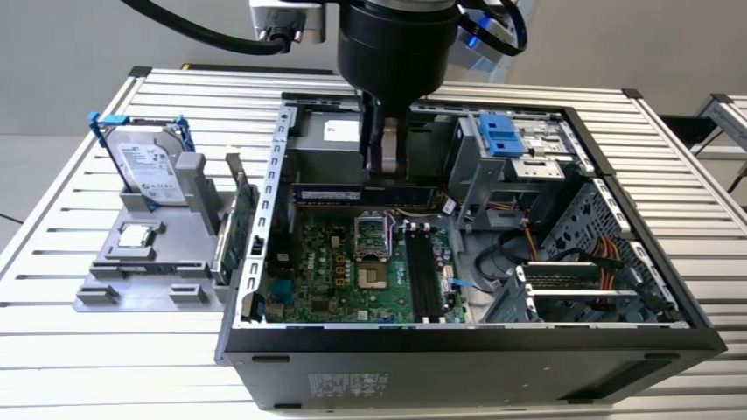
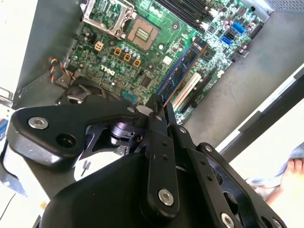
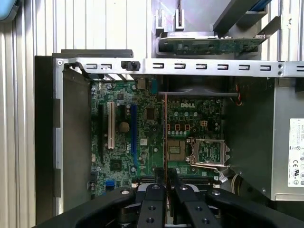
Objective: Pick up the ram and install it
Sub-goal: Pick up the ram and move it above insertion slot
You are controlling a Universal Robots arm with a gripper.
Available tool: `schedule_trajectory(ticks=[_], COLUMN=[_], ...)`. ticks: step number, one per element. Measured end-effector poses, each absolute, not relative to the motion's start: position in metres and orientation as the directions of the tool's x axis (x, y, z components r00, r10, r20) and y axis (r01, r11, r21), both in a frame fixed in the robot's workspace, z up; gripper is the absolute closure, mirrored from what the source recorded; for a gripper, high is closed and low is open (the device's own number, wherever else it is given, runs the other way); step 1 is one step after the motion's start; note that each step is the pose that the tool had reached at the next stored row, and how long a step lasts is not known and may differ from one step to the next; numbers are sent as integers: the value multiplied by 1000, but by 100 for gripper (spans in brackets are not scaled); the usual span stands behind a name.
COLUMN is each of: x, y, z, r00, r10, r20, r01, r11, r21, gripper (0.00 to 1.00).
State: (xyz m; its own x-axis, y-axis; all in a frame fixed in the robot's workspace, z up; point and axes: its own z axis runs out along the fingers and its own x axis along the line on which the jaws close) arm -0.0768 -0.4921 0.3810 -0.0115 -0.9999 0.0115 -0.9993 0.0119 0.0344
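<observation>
My gripper (image 1: 386, 178) hangs inside the open computer case (image 1: 467, 337), shut on the ram (image 1: 327, 194), a dark blue stick with black chips. In the exterior view the ram lies level above the far part of the green motherboard (image 1: 332, 271), beyond the CPU socket (image 1: 371, 236). In the second wrist view the ram (image 2: 183, 71) sticks out from between the black fingers of the gripper (image 2: 161, 100). The first wrist view has the ram (image 3: 165, 133) edge-on as a thin line running out from the gripper (image 3: 166, 173). The black memory slots (image 1: 422, 273) lie nearer the case front, apart from the ram.
A grey fixture (image 1: 152, 289) at the exterior view's left carries a silver drive with a blue frame (image 1: 152, 171), a small square silver chip (image 1: 138, 234) and a green board on edge (image 1: 240, 223). A drive cage with a blue latch (image 1: 508, 136) and cables (image 1: 561, 254) crowd the case's right side.
</observation>
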Motion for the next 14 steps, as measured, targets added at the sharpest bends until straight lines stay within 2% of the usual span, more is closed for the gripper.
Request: schedule_trajectory(ticks=[14], x=[-64], y=[-492], z=[381], r00=[-11], r10=[-1000], r20=[12], r01=[-999], r11=[12], r21=[34], gripper=[100])
